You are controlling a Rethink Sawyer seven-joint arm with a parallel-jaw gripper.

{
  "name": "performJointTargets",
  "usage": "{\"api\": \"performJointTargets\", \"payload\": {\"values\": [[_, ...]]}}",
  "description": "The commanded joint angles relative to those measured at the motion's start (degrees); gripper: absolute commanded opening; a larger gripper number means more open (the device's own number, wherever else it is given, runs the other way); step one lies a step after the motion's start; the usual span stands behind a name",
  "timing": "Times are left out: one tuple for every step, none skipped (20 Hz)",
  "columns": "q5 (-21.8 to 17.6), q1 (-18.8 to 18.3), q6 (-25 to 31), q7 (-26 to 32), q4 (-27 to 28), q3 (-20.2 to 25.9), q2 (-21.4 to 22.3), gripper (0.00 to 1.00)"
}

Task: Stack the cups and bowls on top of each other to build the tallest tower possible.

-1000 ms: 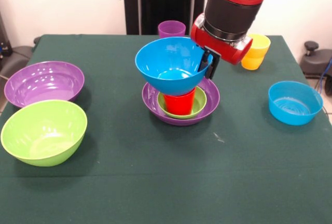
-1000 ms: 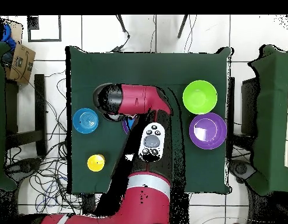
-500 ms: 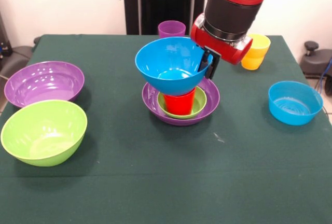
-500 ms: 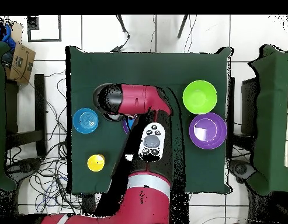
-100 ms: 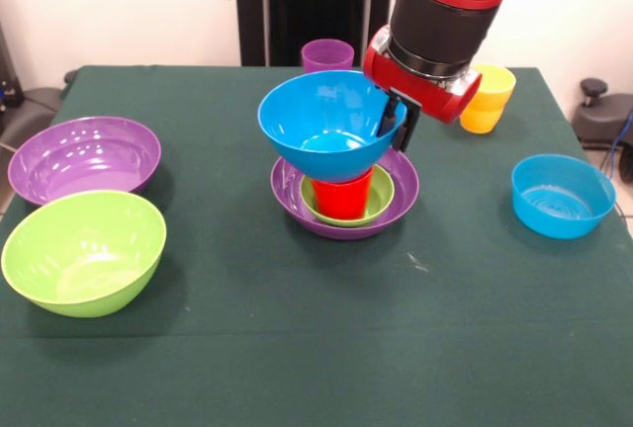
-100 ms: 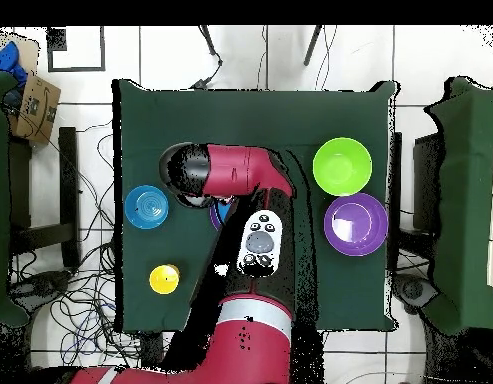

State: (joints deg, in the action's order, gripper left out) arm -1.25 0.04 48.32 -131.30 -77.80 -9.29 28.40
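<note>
The tower stands mid-table: a purple bowl (image 5: 406,190) as base, a small green bowl (image 5: 383,198) inside it, and a red cup (image 5: 342,197) in that. A large blue bowl (image 5: 321,123) sits on the red cup, tilted slightly. My gripper (image 5: 398,121) is shut on the blue bowl's right rim, its black fingers straddling the wall. In the overhead view my arm (image 6: 235,170) hides the tower; only a sliver of the blue bowl (image 6: 219,212) shows.
A large purple bowl (image 5: 85,157) (image 6: 356,224) and a lime green bowl (image 5: 84,251) (image 6: 342,166) sit at the left. A small blue bowl (image 5: 562,195) (image 6: 147,205) is at the right, two stacked yellow cups (image 5: 489,98) (image 6: 164,279) behind it, and a purple cup (image 5: 327,54) at the back.
</note>
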Motion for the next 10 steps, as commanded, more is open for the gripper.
{"api": "performJointTargets", "payload": {"values": [[-2.2,-0.8,-2.7,2.2,-2.7,6.3,-2.9,1.00],[-2.0,-0.8,-2.3,2.2,-2.6,6.4,-2.9,1.00],[-2.0,-0.8,-2.0,2.3,-2.5,6.4,-3.0,1.00],[-1.8,-0.8,-2.1,2.0,-2.7,6.5,-2.9,1.00],[-1.7,-0.8,-2.1,1.9,-2.8,6.4,-2.9,1.00],[-1.8,-0.8,-1.9,2.0,-2.8,6.4,-2.9,1.00],[-1.7,-0.8,-1.9,2.0,-2.8,6.5,-2.9,1.00],[-1.7,-0.8,-1.8,2.1,-2.8,6.5,-2.8,1.00],[-1.8,-0.8,-1.7,2.1,-2.8,6.5,-2.9,1.00],[-1.7,-0.8,-1.8,2.1,-2.8,6.5,-2.8,1.00]]}}
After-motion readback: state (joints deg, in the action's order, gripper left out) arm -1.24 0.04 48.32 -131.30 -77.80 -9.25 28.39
